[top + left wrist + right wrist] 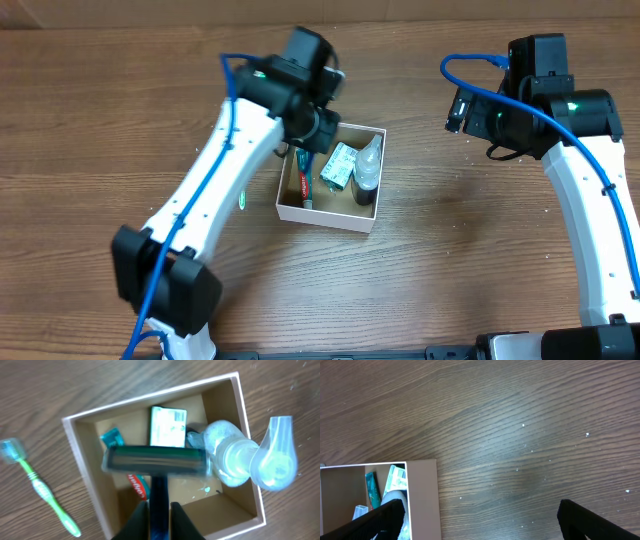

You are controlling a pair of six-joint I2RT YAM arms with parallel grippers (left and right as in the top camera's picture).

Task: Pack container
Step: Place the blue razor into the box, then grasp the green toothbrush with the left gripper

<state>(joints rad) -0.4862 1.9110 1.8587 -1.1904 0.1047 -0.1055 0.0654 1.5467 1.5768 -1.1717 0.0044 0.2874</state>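
Observation:
The container (325,217) is a square white-walled cardboard box, brown inside, at the table's middle. It holds a green-and-white packet (340,166), a spray bottle with a clear cap (368,172) and a red toothpaste tube (140,485). My left gripper (303,150) hovers over the box's left side. In the left wrist view it (160,507) is shut on the dark handle of a razor (155,459), whose head hangs over the box interior (75,435). My right gripper (458,108) is open and empty, right of the box; its fingers (485,520) frame bare wood beside the box wall (422,495).
A green toothbrush (45,492) lies on the table just left of the box, mostly hidden under the left arm in the overhead view (243,200). The brown wooden table (460,260) stretches around the box.

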